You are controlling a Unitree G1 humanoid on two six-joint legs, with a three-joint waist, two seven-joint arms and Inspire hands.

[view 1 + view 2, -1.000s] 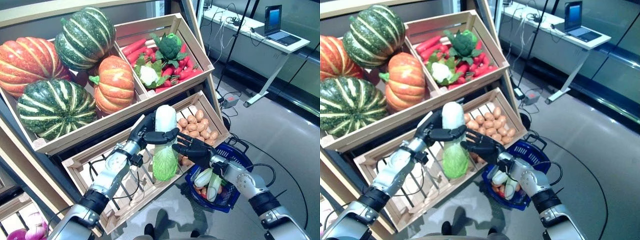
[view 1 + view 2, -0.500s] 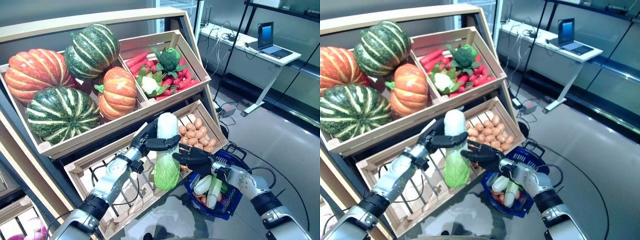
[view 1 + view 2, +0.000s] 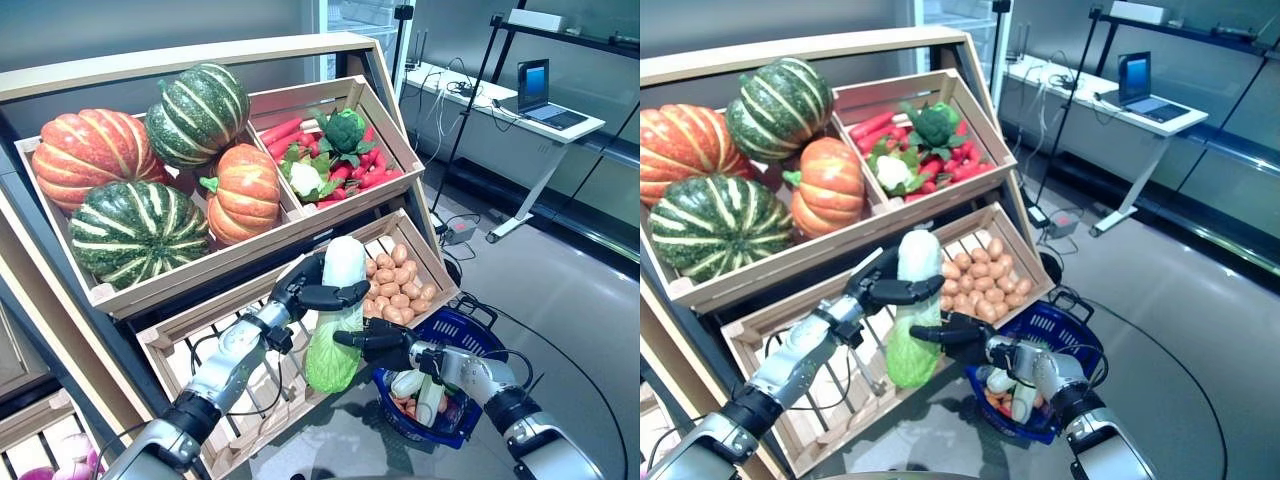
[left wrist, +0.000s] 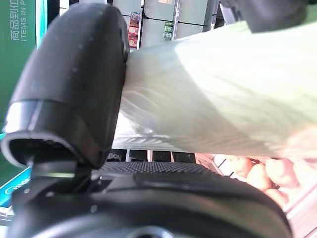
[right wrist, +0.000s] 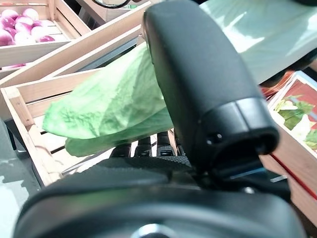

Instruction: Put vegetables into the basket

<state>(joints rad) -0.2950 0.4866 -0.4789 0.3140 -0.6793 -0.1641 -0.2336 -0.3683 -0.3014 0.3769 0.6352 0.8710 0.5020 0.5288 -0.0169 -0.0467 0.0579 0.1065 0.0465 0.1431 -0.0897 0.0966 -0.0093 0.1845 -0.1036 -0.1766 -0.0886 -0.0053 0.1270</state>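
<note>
My left hand (image 3: 303, 291) is shut on a long napa cabbage (image 3: 334, 345), white at the top and leafy green below, and holds it upright in front of the stand's lower crate. Its own wrist view shows the thumb (image 4: 74, 89) curled against the pale cabbage (image 4: 213, 99). My right hand (image 3: 385, 340) is open, its fingers straight against the cabbage's leafy lower half (image 5: 104, 109), beside the thumb (image 5: 198, 89). The blue plastic basket (image 3: 478, 328) stands on the floor below and right of the hands. Pale white-green vegetables (image 3: 410, 383) and some reddish ones lie in it.
The wooden stand (image 3: 200, 330) with slanted crates rises at the left, close behind both hands. A white desk with a laptop (image 3: 545, 100) stands at the back right. Cables and a power block (image 3: 460, 232) lie on the grey floor behind the basket.
The camera has shifted. My right hand has moved in lower against the cabbage's leafy part. My left hand still holds the cabbage in the same place.
</note>
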